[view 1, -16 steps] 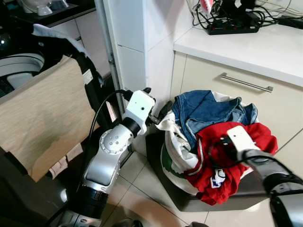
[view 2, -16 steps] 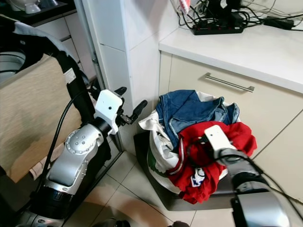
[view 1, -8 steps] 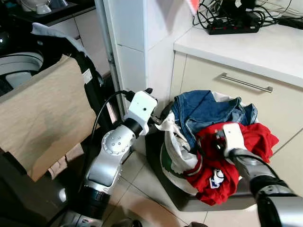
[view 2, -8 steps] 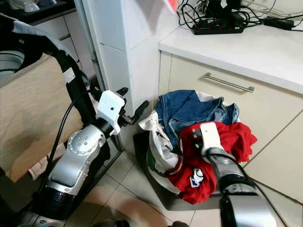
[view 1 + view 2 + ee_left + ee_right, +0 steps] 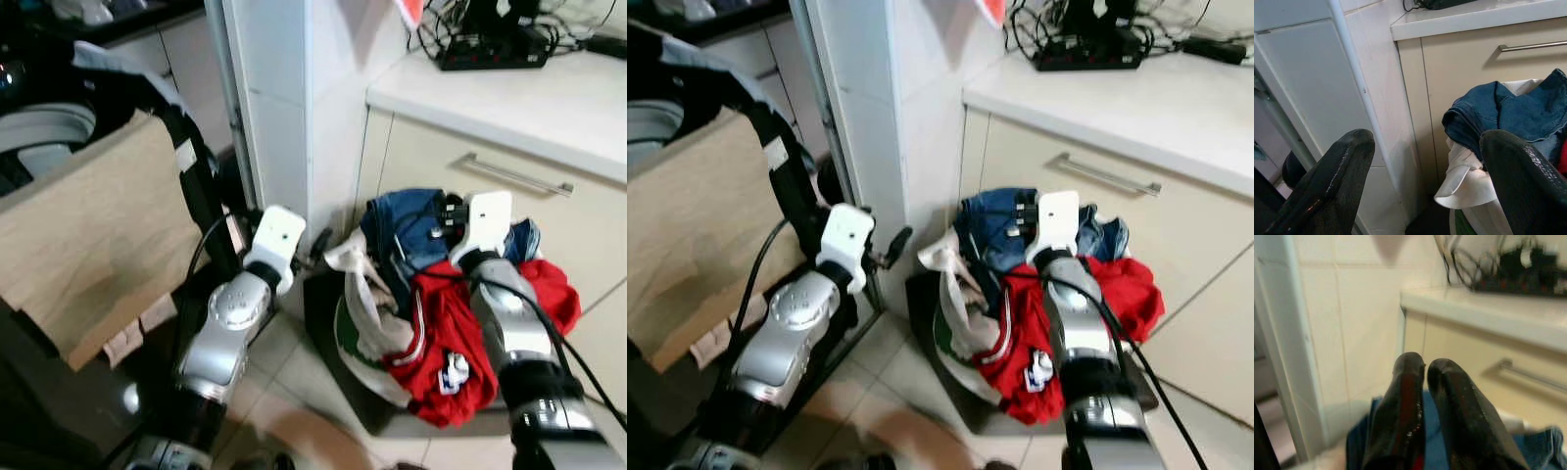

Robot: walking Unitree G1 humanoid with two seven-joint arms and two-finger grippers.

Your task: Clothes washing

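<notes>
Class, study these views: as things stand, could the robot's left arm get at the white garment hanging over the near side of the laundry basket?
Probably yes. The left gripper has its jaws open and has the white garment off to its right, with nothing between them. The tiled wall stands beside the path, not across it.

I see a light tiled floor (image 5: pixel 294 387) under everything. On it stands a dark box with a white and green laundry basket on top, close to the beige cabinet (image 5: pixel 431 171) and the white tiled pillar (image 5: pixel 284 108). The basket is overfull (blue jeans (image 5: pixel 402 220), a red garment (image 5: pixel 446 323) and white cloth (image 5: pixel 358 294) hang over its rim).
</notes>
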